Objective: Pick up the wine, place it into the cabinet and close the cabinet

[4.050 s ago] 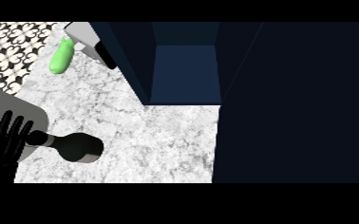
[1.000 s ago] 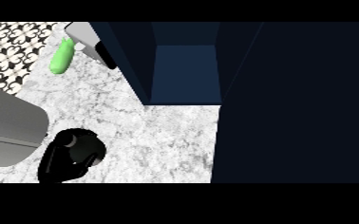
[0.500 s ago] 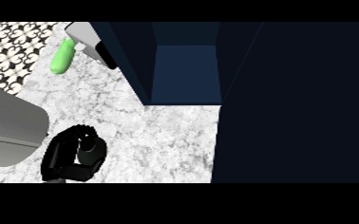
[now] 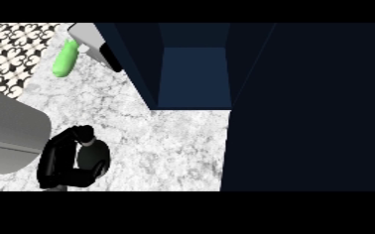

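A white marbled counter [image 4: 168, 144] fills the lower left of the view, with black-and-white patterned tiles [image 4: 22, 44] at the far left corner. The left hand [image 4: 57, 164] sits at the near left of the counter, coming in from the view's near edge. Its black fingers are curled round the wine [image 4: 93, 157], a dark round shape seen from above, which rests within the hand's grasp; whether the bottle stands on the counter or is raised off it cannot be told. A small pale spot shows at the hand's far side, just by the fingertips.

Beyond the hand and to its right stands the cabinet [image 4: 194, 74], dark navy, its opening showing a lighter blue inner panel. A broad dark panel [image 4: 300, 109] fills the view well to the hand's right. Far beyond the hand lies a green thing [image 4: 64, 59], and just beside that a pale grey block [image 4: 93, 37] with a black side, near the cabinet's left wall. The right hand does not show.
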